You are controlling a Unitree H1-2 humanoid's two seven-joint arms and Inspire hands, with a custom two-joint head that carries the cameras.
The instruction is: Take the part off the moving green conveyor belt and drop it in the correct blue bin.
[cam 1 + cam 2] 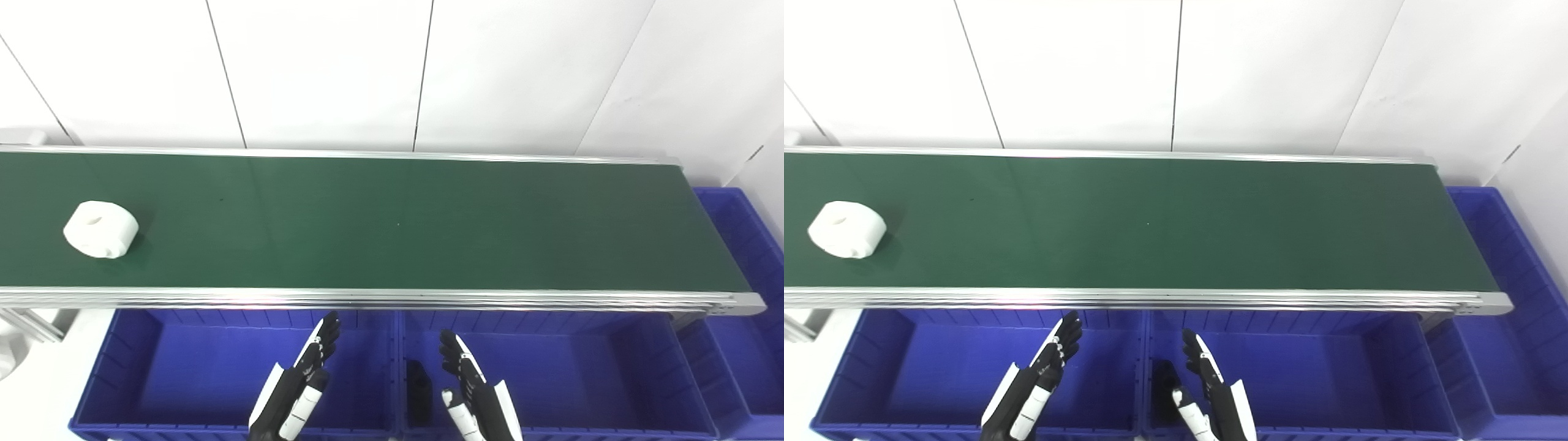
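Note:
A white round part (101, 229) with a hole in its top lies on the green conveyor belt (392, 220) at the far left. Below the belt's near rail stand two blue bins side by side, the left bin (153, 373) and the right bin (582, 373). My left hand (300, 383) hovers open over the left bin's right end, fingers straight and pointing toward the belt. Over the right bin's left end my right hand (471, 386) is open too. Both hands hold nothing and are far from the part.
A small black object (418, 389) lies in the right bin by the divider between the bins. A third blue bin (744, 318) stands past the belt's right end. An aluminium rail (392, 299) edges the belt's near side. White wall panels stand behind.

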